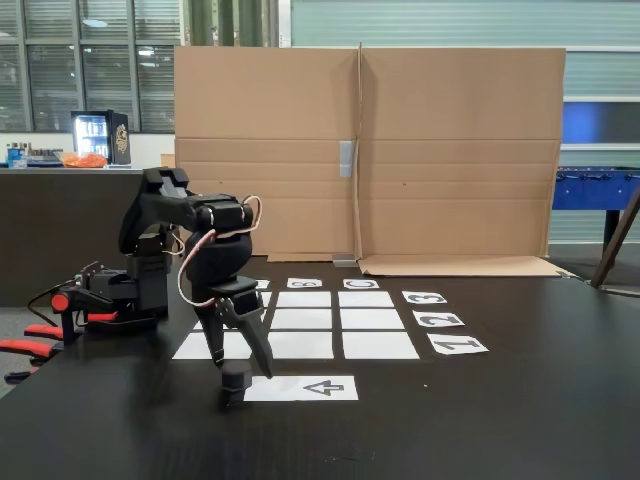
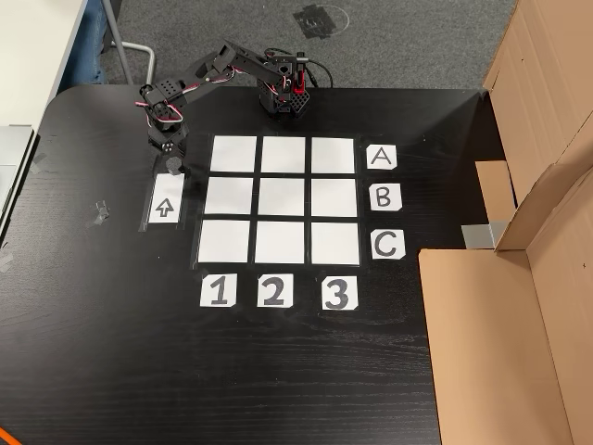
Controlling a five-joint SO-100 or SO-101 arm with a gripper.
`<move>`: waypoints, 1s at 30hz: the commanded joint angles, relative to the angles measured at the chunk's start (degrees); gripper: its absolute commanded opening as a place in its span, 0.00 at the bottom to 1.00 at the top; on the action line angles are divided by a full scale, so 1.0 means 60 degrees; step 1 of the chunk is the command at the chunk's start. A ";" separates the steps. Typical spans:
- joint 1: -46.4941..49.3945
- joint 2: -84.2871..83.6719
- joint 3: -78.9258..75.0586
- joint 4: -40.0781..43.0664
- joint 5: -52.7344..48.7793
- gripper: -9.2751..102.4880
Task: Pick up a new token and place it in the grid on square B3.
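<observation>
The token (image 1: 235,381), a short black puck, stands on the left end of the white arrow sheet (image 1: 310,387). My gripper (image 1: 241,367) points down over it, open, one finger on each side of the puck and its tips just above the table. From above, the gripper (image 2: 171,165) hangs over the top end of the arrow sheet (image 2: 164,206) and leaves the token in view. The grid (image 2: 283,199) of white rectangles lies beside it. Square B3 (image 2: 334,197), also seen at the far middle (image 1: 303,298), is bare.
Cards A, B, C (image 2: 384,197) and 1, 2, 3 (image 2: 272,291) border the grid. The arm's base (image 2: 283,95) sits at the table's edge. A tall cardboard screen (image 1: 365,150) stands behind the grid, and red-handled clamps are at the left.
</observation>
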 commanded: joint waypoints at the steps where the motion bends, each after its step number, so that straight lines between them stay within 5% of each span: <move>1: -0.0132 -0.0103 -0.0352 0.0044 -0.0029 0.48; 5: -0.0132 -0.0366 -0.0396 -0.0029 0.0029 0.48; 8: -0.0117 -0.0601 -0.0674 0.0059 0.0234 0.17; 12: -0.0132 -0.0659 -0.0718 0.0044 0.0308 0.09; 30: -0.0029 0.2036 -0.0732 0.0498 0.0483 0.08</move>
